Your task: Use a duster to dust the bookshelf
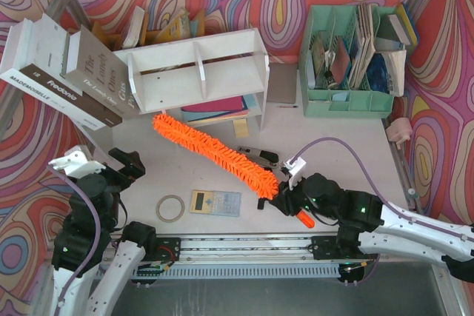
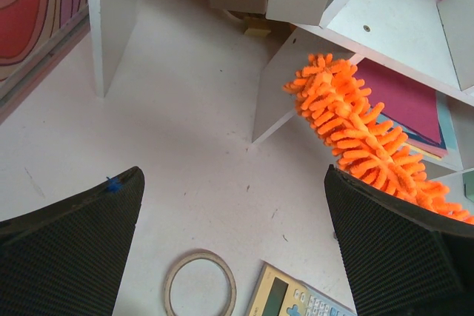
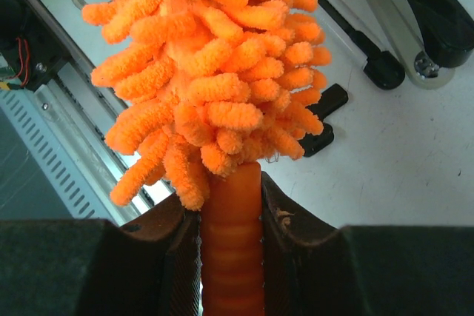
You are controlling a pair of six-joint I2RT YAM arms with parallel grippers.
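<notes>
Orange duster (image 1: 215, 155) clamped by its handle in right gripper (image 1: 290, 201), stretched diagonally up-left across table (image 1: 333, 138), long axis aimed straight from that gripper toward bookshelf (image 1: 196, 68), fluffy tip just beside lower tier's front. Left gripper (image 1: 100, 166) splayed wide, holding nothing, near shelf's left end.

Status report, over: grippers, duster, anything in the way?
Left gripper open, empty. Right gripper shut on fluffy orange microfibre duster handle. Tip near white wooden bookshelf front. Grey stapler beside duster.

Books (image 1: 81, 79) crowd the bookshelf (image 1: 222, 53) on its left; the duster (image 1: 215, 153) crosses its front.
</notes>
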